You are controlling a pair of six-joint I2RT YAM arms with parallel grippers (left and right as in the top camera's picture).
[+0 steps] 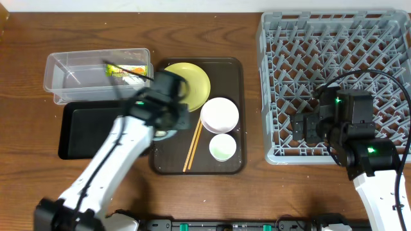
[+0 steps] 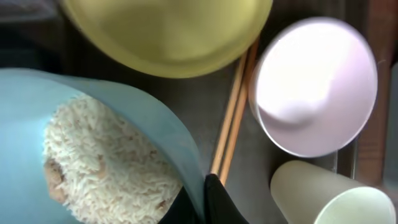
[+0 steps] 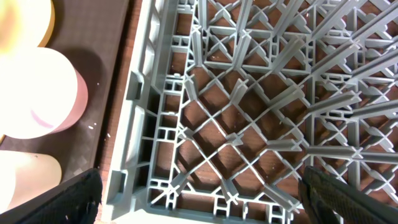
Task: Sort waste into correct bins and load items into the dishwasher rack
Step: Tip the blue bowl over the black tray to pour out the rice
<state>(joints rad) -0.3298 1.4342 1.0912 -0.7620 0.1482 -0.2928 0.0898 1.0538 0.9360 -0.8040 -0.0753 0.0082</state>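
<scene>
The left gripper (image 2: pixel 198 205) is closed on the rim of the light blue bowl (image 2: pixel 155 118), with one dark finger inside the rim and the other outside it. The bowl holds a heap of white rice (image 2: pixel 106 162). It is held above the left edge of the brown serving tray (image 1: pixel 234 70), mostly hidden under the arm in the overhead view. Its base is lifted off the tray. Also on the serving tray, the yellow plate (image 1: pixel 190 85) lies at the far side. The white bowl (image 1: pixel 219 114) is just beside the plate toward the right, and the pale cup (image 1: pixel 222 147) stands just beside that bowl on the near side. The two wooden chopsticks (image 1: pixel 192 149) lie together, slanting from the white bowl's left edge toward the tray's near edge. To the left on the table (image 1: pixel 212 32) stands the clear tub (image 1: pixel 70 70) with the printed wrapper (image 1: pixel 125 70) inside at its right end. The black tray (image 1: pixel 83 131) lies just beside the tub on its near side. The dishwasher rack (image 1: pixel 282 38) stands to the right of the serving tray. The right gripper (image 3: pixel 199 205) hangs above the rack's near-left corner with its fingers spread wide and nothing between them.
</scene>
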